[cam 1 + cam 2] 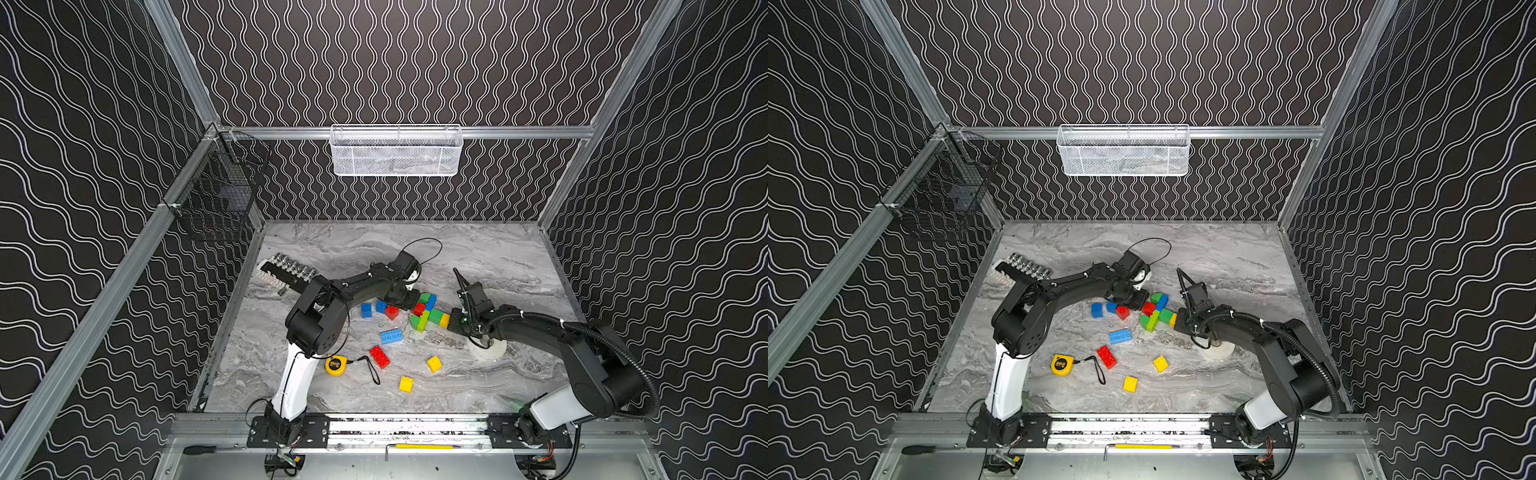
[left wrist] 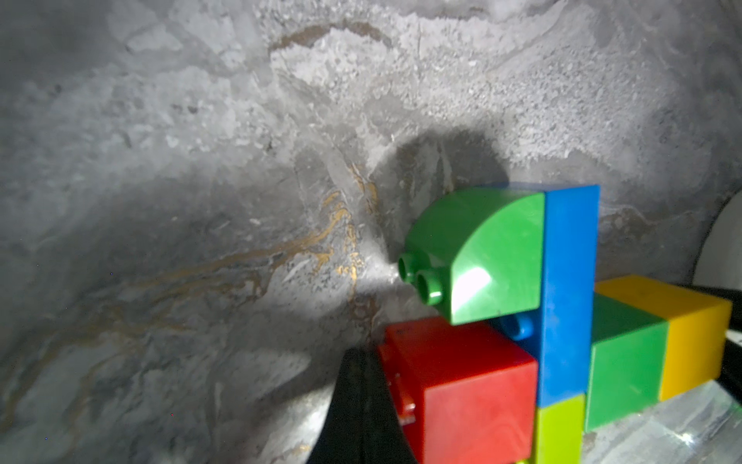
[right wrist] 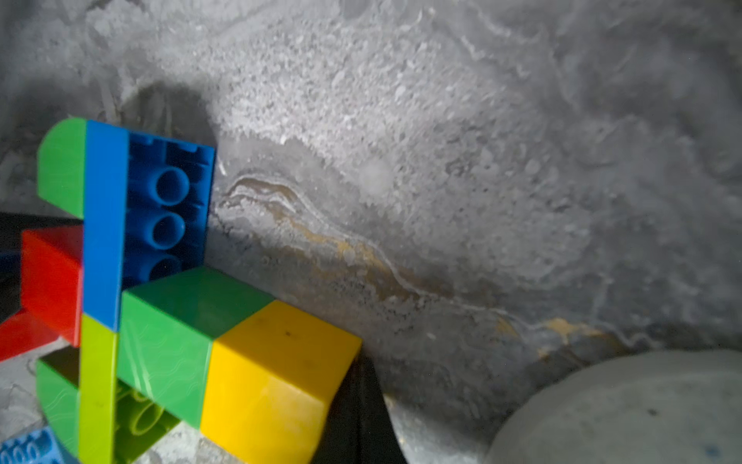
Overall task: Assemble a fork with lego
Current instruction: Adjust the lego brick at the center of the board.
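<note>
The joined lego piece (image 1: 428, 313) lies flat mid-table in both top views (image 1: 1157, 314): a blue and lime crossbar with green, red and green prongs and a green-yellow handle. My left gripper (image 1: 412, 306) is shut, holding nothing, its tip (image 2: 361, 405) against the side of the red prong brick (image 2: 461, 385). My right gripper (image 1: 454, 322) is also shut and holds nothing, its tip (image 3: 361, 409) beside the yellow end brick (image 3: 273, 373). Loose lego lies nearer the front: two blue squares (image 1: 366, 310), a red square (image 1: 391, 312), a blue oblong (image 1: 391, 336), a red oblong (image 1: 380, 356), two yellow squares (image 1: 434, 363).
A yellow tape measure (image 1: 336, 365) with a black strap lies front left. A rack of metal sockets (image 1: 286, 270) sits at the far left. Under the right arm is a white disc (image 1: 490, 348). A white mesh basket (image 1: 396, 151) and a black wire basket (image 1: 220, 191) hang on the walls.
</note>
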{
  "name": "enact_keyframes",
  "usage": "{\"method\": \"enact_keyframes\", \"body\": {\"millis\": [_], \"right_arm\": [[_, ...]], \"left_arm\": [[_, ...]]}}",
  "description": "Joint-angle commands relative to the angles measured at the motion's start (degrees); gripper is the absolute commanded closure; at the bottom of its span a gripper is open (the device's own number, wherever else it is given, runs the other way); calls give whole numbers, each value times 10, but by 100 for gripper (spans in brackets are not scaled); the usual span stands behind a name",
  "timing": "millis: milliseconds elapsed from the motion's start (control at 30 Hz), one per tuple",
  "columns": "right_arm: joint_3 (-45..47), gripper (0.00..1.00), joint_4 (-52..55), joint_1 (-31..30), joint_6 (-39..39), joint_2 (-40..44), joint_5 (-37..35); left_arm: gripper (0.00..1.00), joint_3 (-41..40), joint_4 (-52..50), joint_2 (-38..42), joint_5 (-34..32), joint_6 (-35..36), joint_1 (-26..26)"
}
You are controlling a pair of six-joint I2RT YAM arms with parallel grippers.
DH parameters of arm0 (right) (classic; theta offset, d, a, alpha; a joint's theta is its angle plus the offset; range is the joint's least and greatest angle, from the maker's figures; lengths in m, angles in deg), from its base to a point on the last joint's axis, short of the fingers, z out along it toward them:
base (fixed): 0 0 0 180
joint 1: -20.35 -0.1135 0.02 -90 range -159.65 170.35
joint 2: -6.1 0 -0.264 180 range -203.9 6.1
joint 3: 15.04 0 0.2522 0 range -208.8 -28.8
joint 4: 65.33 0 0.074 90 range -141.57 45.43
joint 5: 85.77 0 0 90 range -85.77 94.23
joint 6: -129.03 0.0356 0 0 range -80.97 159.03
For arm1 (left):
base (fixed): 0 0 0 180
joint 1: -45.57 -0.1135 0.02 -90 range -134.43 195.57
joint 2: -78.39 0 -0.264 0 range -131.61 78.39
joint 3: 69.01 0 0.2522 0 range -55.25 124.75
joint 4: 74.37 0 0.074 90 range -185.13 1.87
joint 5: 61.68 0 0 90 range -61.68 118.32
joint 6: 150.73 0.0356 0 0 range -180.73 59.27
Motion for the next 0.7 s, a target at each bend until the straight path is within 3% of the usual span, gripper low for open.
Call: {"method": "enact_keyframes", "body": {"millis": [0, 667], "right_arm": [[-7, 98, -8, -1, -15, -9, 11], [-24, 99, -25, -17, -47, -30, 25]], "left_arm": [[98, -5, -9, -6, 27, 23, 8], [99, 8, -5, -18, 66, 36, 19]]}}
